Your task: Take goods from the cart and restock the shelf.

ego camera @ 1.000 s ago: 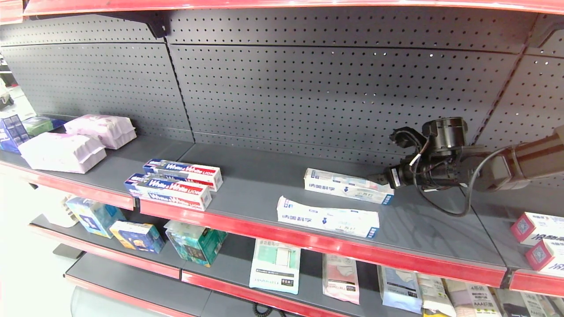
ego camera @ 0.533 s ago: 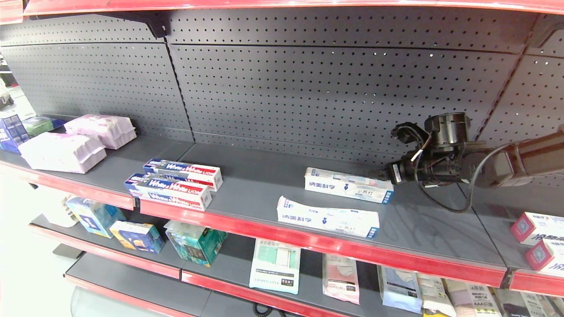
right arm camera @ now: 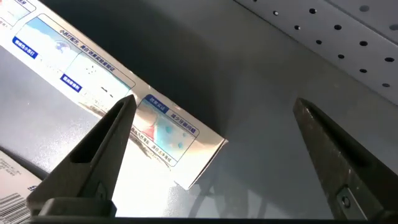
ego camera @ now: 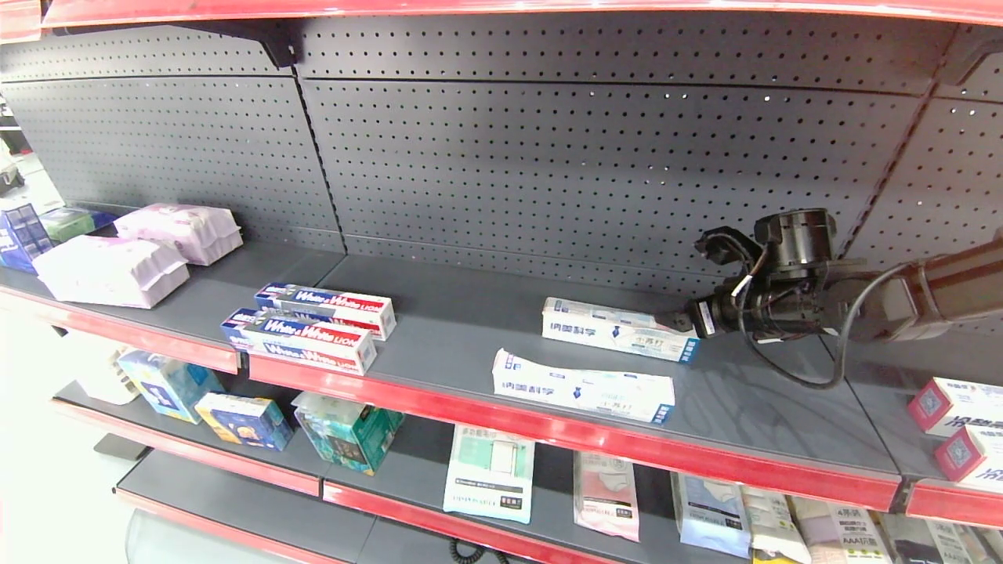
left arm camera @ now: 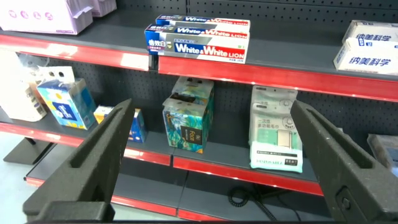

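The right gripper (ego camera: 677, 319), jaws spread wide and gripping nothing, is hovering at the end of the toothpaste box (ego camera: 619, 329). The box is lying flat on the shelf (ego camera: 462, 313) behind a matching box (ego camera: 584, 385), apparently to form a row.

Pink tissue packs (ego camera: 110, 270) lie far left; a teal box (ego camera: 347, 429) and flat pouches (ego camera: 490, 474) sit lower.

Shelf (ego camera: 470, 313) dk grey w/ red front edge; back panel (ego camera: 548, 157) dk grey, dotted w/ holes. Toothpaste box (ego camera: 619, 329) white w/ blue print; soft pack (ego camera: 110, 270) pale pink.
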Available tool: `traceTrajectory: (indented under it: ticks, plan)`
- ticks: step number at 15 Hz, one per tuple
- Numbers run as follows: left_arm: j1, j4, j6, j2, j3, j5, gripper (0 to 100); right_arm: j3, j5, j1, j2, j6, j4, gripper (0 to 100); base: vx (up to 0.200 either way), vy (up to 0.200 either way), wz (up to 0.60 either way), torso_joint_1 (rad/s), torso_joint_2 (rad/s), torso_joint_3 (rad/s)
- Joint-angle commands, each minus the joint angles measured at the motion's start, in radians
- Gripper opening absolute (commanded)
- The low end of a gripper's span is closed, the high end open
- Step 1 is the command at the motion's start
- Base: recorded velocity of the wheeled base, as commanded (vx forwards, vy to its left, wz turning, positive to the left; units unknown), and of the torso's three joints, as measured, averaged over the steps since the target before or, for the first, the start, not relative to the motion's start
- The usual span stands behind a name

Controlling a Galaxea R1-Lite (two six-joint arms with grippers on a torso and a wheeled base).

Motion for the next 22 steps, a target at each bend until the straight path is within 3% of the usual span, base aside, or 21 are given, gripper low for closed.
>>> traceTrajectory:
  ticks: [1,22]
  plan:
    - [0.000,0.000,-0.001,0.000,0.000,0.000,100,-0.002,0.000,0.003,0.001,0.000,0.000,100,0.000,0.000,0.00,0.000,0.00,0.000]
    - [0.000,0.000,-0.001,0.000,0.000,0.000,100,-0.005,0.002,0.012,0.009,0.000,0.000,100,0.000,0.000,0.00,0.000,0.00,0.000]
